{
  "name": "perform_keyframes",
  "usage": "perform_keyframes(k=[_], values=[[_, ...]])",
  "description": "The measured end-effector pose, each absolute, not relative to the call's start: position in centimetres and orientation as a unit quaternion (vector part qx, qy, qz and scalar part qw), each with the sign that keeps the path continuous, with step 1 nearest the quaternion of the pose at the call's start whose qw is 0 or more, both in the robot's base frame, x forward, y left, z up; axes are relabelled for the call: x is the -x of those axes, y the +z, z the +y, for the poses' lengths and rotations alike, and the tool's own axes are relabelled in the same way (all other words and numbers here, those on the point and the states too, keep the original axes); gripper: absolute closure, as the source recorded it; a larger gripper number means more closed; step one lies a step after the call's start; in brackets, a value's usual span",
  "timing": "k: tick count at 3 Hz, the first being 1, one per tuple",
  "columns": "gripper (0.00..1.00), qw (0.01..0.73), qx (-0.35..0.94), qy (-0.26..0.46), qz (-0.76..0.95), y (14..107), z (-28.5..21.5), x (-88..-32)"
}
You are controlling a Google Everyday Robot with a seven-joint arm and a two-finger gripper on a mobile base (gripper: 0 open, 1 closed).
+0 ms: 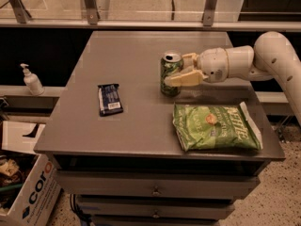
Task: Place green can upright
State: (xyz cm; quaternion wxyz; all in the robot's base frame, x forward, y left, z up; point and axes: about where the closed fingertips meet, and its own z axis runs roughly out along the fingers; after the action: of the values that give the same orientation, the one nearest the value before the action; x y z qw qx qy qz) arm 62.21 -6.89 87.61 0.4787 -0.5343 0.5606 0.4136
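Item 1, green can (169, 75): seen upright at approx. centre-right of the grey table (117, 55), silver pull-tab lid facing up, base seemingly set down on the tabletop. Patterned green body is partly covered by a finger.

Item 2, gripper (177, 70): located at the can, reached in from the right side of the view at the end of the white arm (244, 62). Can is bracketed by the two cream fingers (184, 79), one laid across the front of the body, the other seen behind the can's upper right edge. Fingers are judged opening around the can, i.e. it is being released.

Item 3, chip bag (216, 130): green, crinkly, laid flat near the front-right corner of the table, just in front of the can and gripper but apart from both.

Item 4, snack bar (109, 99): dark wrapper, laid flat on the left half of the table, well apart from the can.

Item 5, pump bottle (31, 80): white, stood on a low ledge to the left of the table.

Item 6, cardboard box (33, 194): on the floor at bottom left, printed w/ dark lettering.

Item 7, drawers (155, 188): fitted under the tabletop, small pull knob noted.
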Motion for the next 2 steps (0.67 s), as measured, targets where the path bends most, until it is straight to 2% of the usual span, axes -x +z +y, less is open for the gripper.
perform_keyframes(k=[1,2], values=[[0.0,0.483,0.529,0.403,0.569,87.95,-8.2,-62.24],[0.0,0.486,0.533,0.393,0.571,88.86,-9.16,-62.23]])
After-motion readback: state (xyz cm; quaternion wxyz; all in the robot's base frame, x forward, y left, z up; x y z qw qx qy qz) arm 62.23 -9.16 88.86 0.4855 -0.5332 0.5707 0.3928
